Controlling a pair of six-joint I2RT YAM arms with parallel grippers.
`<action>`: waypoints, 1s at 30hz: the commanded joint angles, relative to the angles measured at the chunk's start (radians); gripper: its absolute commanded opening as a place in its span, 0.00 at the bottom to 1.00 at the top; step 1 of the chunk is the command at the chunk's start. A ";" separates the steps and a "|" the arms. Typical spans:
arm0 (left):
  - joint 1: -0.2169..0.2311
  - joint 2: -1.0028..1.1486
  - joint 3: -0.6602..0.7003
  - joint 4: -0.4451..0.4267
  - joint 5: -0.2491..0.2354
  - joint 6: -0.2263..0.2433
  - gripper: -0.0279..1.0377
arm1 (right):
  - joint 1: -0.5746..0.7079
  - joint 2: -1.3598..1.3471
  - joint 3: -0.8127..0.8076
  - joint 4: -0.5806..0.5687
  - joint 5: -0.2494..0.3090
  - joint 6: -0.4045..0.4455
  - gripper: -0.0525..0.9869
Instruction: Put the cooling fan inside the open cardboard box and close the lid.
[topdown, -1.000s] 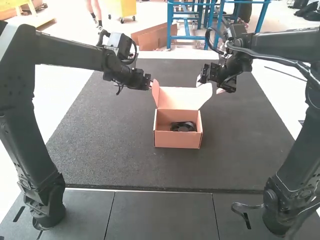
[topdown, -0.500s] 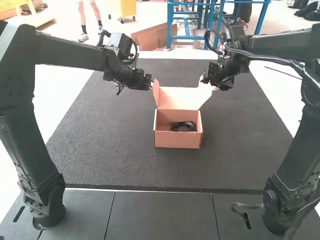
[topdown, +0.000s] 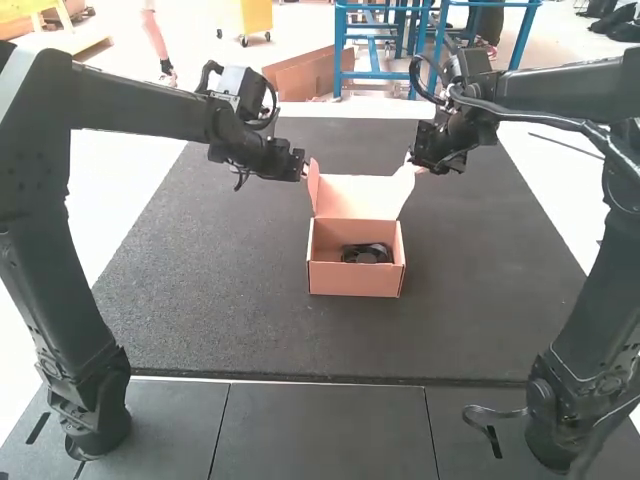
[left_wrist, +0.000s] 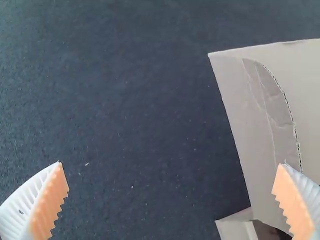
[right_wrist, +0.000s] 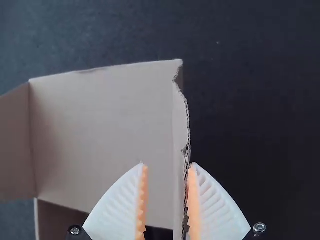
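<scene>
Shifting inward: right gripper (right_wrist: 167, 166), narrow, straddles lid (right_wrist: 100, 130) edge; left gripper (left_wrist: 170, 166) wide, unmoved beside lid.

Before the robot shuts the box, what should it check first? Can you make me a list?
1. Fan inside the box: ok.
2. Lid standing up, free to fold down: ok.
3. Right claw astride the lid's side edge: ok.
4. Right claw squeezing the lid: not ok, a gap shows.
5. Left claw gripping the lid's other edge: not ok, it is wide open and holds nothing.
6. Fan sitting low enough for the lid to shut: ok.
</scene>
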 joint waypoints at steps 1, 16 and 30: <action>-0.009 -0.001 0.050 -0.001 0.012 -0.007 0.93 | -0.014 0.009 -0.014 0.006 0.010 0.006 0.26; -0.011 -0.002 0.065 -0.013 0.014 -0.007 0.93 | -0.012 0.026 -0.023 0.032 0.010 -0.004 0.03; -0.052 -0.001 0.057 -0.016 0.035 -0.027 0.93 | -0.006 0.018 -0.025 0.015 0.010 -0.035 0.04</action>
